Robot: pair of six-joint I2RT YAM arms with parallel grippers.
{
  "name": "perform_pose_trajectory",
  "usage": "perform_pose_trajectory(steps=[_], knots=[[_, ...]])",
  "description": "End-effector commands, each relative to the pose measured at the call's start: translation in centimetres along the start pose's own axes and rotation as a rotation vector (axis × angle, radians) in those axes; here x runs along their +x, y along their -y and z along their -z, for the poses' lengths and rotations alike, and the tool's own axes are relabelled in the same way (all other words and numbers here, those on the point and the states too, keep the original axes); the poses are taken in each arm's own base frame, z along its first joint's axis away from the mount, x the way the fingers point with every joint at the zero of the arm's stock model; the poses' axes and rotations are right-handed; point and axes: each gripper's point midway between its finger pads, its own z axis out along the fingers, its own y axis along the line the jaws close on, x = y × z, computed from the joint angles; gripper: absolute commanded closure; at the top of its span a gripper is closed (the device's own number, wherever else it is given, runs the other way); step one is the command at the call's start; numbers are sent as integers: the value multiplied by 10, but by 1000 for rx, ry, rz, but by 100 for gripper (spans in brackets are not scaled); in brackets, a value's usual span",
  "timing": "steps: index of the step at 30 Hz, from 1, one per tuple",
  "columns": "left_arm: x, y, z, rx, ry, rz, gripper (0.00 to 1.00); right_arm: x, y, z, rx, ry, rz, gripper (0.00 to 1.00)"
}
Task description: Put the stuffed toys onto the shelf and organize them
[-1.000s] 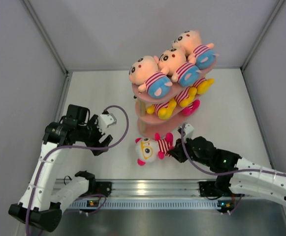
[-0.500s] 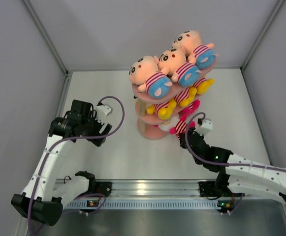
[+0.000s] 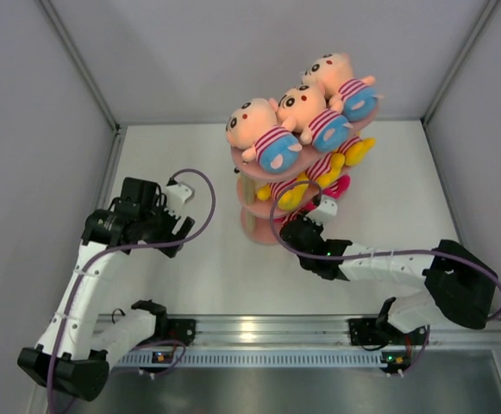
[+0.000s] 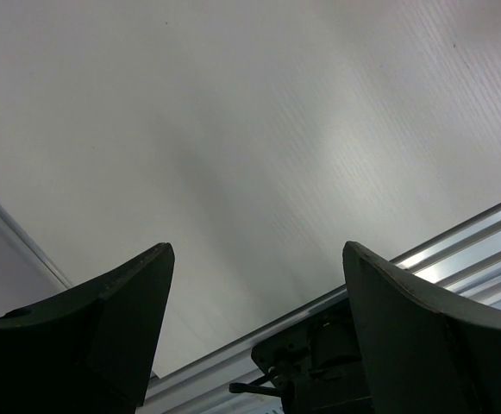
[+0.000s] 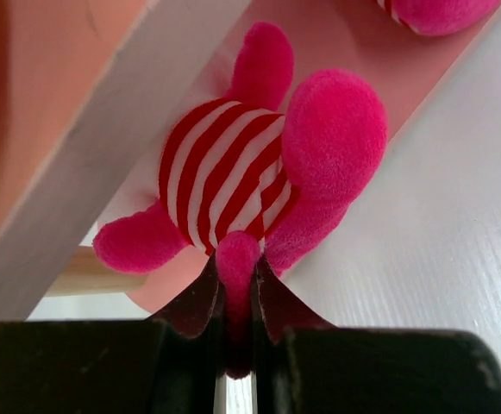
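Observation:
The pink shelf (image 3: pixel 252 226) stands at the table's back middle. Three peach toys with blue shorts (image 3: pixel 272 141) lie on its top board. Yellow-legged toys (image 3: pixel 284 191) lie on the middle board, and a pink-legged one (image 3: pixel 335 186) on the bottom board. My right gripper (image 5: pixel 237 289) is shut on a limb of a pink toy with a red-and-white striped shirt (image 5: pixel 233 177), which lies on the bottom board (image 5: pixel 319 43) under the middle board; from above it is mostly hidden behind my right gripper (image 3: pixel 295 226). My left gripper (image 3: pixel 179 216) is open and empty, left of the shelf; its fingers (image 4: pixel 121 293) frame bare table.
Grey walls close the table on left, back and right. An aluminium rail (image 3: pixel 259 328) with the arm bases runs along the near edge; it also shows in the left wrist view (image 4: pixel 457 250). A wooden shelf post (image 5: pixel 86 280) stands left of the held toy.
My right gripper carried the pink striped toy from the table in front of the shelf onto the bottom board. My left arm drew back slightly to the left.

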Motion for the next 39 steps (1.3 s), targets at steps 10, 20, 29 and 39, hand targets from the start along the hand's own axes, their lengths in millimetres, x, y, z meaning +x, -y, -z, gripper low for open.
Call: perform_pose_trajectory(steps=[10, 20, 29, 39], knots=[[-6, -5, 4, -36, 55, -10, 15, -5, -22, -7, -89, -33, -106, 34], [-5, -2, 3, -27, 55, 1, 15, -8, 23, 29, -94, -86, -49, 9], [-2, -4, 4, -46, 53, 16, 15, -25, 111, 43, -59, -165, 56, 1], [19, -18, -9, -154, 14, 63, 15, -55, 189, 20, 94, -257, -30, 1]])
